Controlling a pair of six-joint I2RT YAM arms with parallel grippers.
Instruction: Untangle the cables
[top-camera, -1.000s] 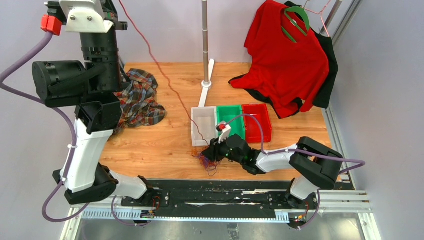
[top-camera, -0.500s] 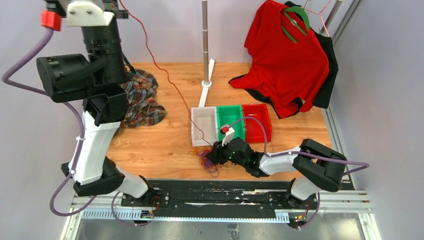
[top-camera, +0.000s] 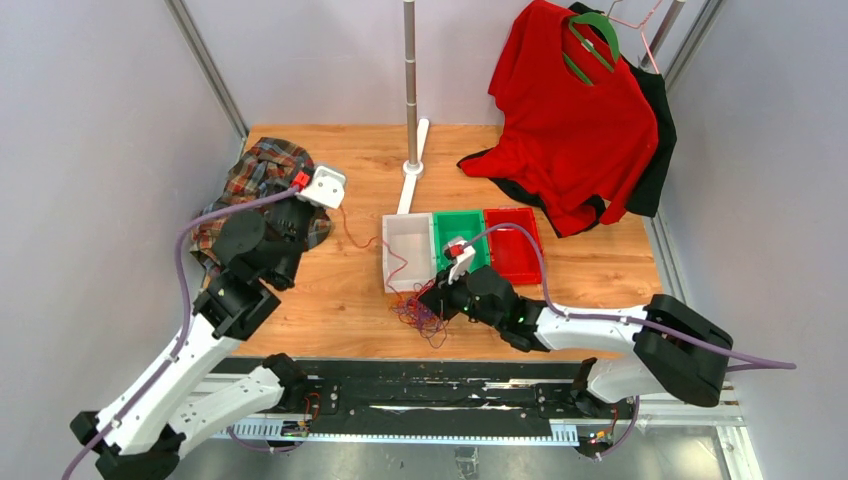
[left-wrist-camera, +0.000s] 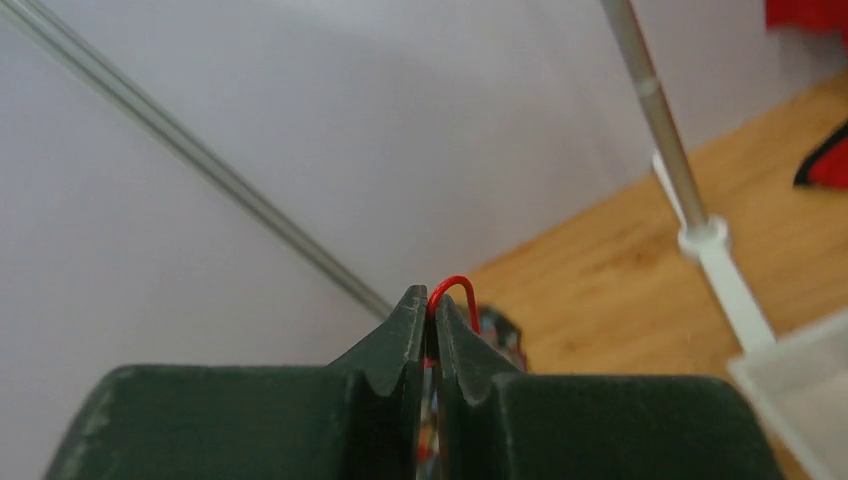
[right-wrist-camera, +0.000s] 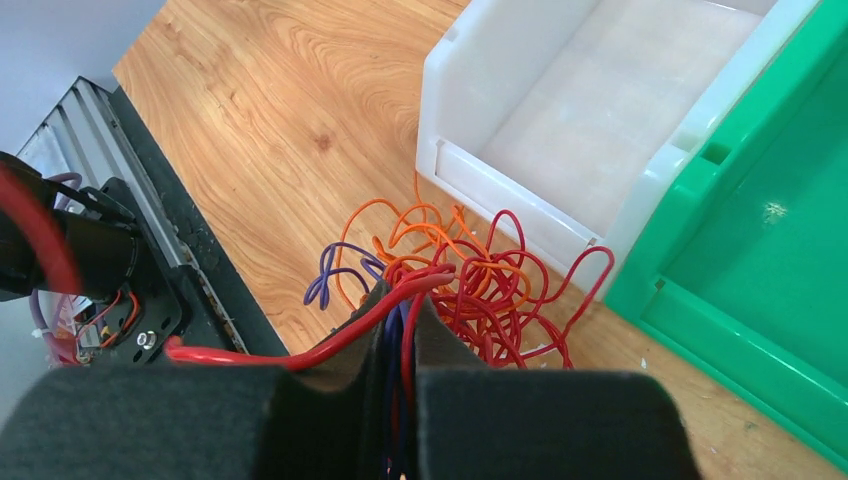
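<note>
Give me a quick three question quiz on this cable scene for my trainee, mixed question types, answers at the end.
1. True or false: the left gripper is shut on a red cable.
2. Which bin does the tangle lie right in front of? A white, B green, C red.
3. Fill in: the right gripper is ___ on strands of the tangle.

Key: 1 true. 2 A, the white bin. 3 shut.
</note>
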